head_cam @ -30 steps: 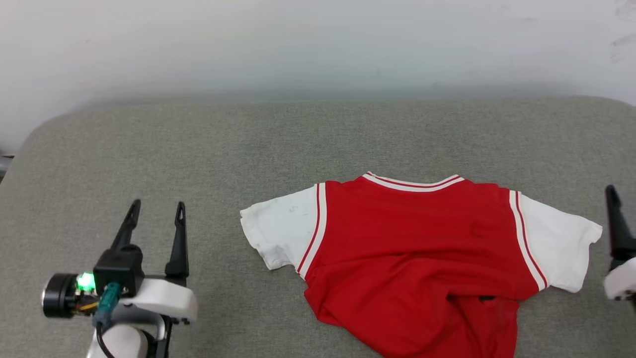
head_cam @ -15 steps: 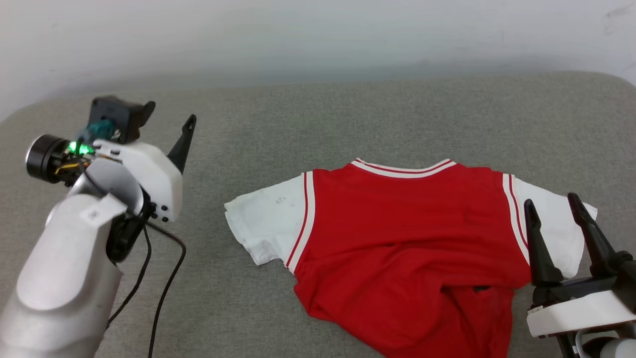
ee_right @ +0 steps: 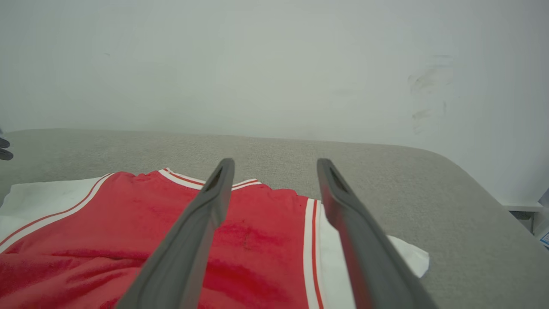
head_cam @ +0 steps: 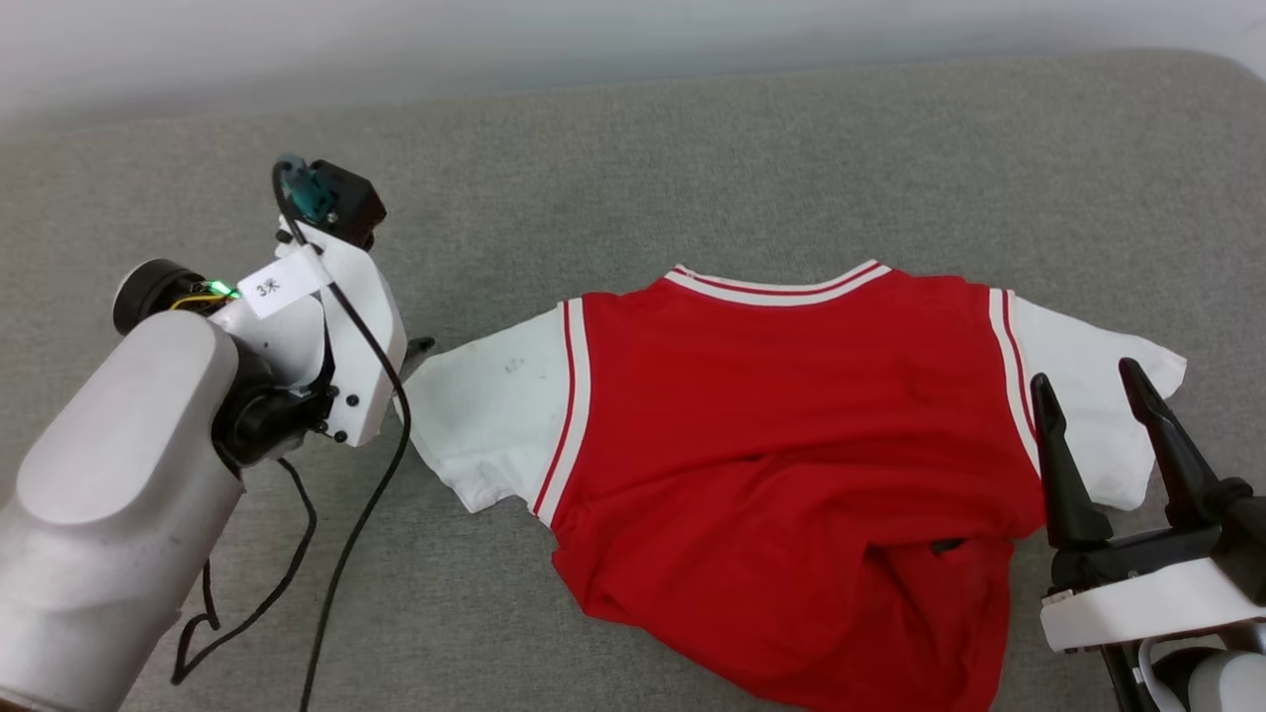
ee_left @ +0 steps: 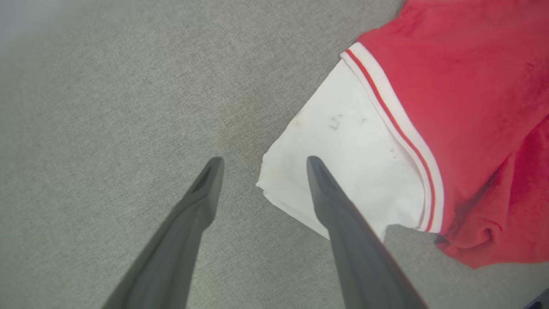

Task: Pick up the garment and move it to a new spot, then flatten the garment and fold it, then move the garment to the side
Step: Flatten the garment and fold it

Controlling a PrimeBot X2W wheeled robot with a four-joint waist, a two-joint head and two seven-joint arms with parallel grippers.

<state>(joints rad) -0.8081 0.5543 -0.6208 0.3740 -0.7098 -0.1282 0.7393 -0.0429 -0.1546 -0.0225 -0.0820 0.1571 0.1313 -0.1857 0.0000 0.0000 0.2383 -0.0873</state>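
Note:
The garment (head_cam: 771, 445), a red T-shirt with white sleeves, lies spread on the grey cushion with its collar at the far side and its lower part rumpled. My left gripper (ee_left: 263, 165) points down, open, over the outer corner of the garment's (ee_left: 450, 86) left white sleeve, one finger over the sleeve and the other over bare cushion. In the head view one of its fingertips (head_cam: 420, 346) peeks out beside that sleeve. My right gripper (head_cam: 1083, 376) stands open near the right sleeve, fingers pointing away from me. Nothing sits between its jaws, and the garment (ee_right: 128, 223) spreads below them.
The grey fabric cushion (head_cam: 692, 148) runs wide to both sides and ends at a pale wall (ee_right: 257, 64) behind. A black cable (head_cam: 346, 534) hangs from my left arm over the cushion. The cushion's right edge (ee_right: 484, 180) drops off.
The camera has tipped down. My left arm has swung from the near left over to the garment's left sleeve and tilted downward. My right gripper has come in at the right sleeve.

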